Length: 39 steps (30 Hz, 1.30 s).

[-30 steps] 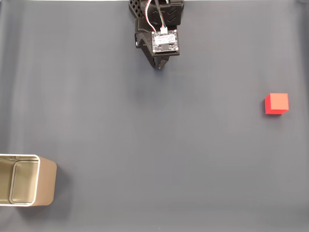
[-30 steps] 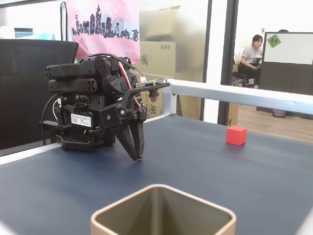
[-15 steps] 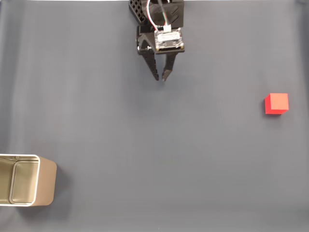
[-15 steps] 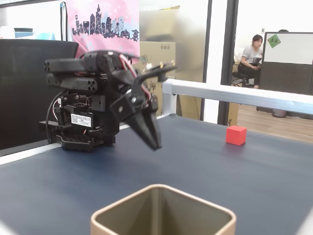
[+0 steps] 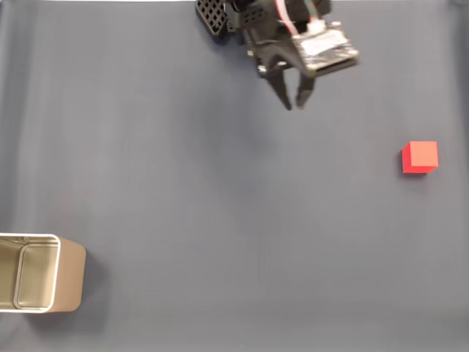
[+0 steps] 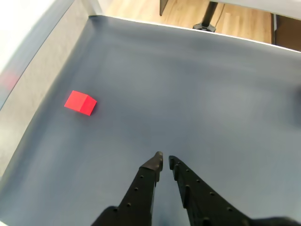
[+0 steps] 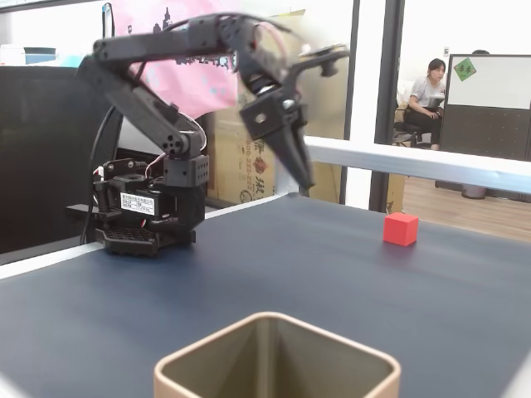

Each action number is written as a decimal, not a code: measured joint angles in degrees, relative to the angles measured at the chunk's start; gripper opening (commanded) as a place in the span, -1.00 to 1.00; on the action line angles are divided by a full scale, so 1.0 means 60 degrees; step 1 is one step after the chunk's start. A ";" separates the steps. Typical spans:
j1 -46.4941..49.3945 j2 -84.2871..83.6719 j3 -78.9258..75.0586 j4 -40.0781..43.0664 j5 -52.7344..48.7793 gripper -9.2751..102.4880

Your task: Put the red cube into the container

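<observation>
Overhead, the container [image 5: 37,273] is cut off by the left edge of the desk [image 5: 220,220], well apart from the red cube [image 5: 420,157] at right. Up near the top edge, the empty claw [image 5: 294,103] hangs slightly parted, motion-blurred in the side view [image 7: 303,170].

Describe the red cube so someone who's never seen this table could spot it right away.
Start with the dark blue-grey table mat in the fixed view from above. The beige-gold container sits at its lower left edge, and the black claw hangs near the top. The red cube rests alone on the mat at the far right; it is small, matte, and the sole bright red thing there.
</observation>
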 measured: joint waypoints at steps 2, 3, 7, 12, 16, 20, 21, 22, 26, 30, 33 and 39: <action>-0.0396 -0.0967 -0.0820 0.0220 0.0205 -0.83; -0.0542 -0.1392 -0.1187 0.0308 0.0366 -0.83; -0.1289 -0.3179 -0.2813 0.0674 0.1392 -0.83; -0.2168 -0.5156 -0.4424 0.0747 0.2798 -0.77; -0.2695 -0.6621 -0.5640 0.0703 0.3706 -0.68; -0.3105 -0.8101 -0.7090 0.0703 0.4409 -0.54; -0.3193 -0.8452 -0.7412 0.0703 0.4600 -0.50; -0.3281 -0.8774 -0.7734 0.0703 0.4731 -0.46; -0.3516 -0.9888 -0.8950 0.0688 0.5229 -0.34; -0.3633 -1.0708 -0.9697 0.0615 0.5405 -0.25; -0.3618 -1.1147 -0.9946 0.0615 0.5405 -0.24; -0.3604 -1.1704 -1.0063 0.0615 0.5405 -0.20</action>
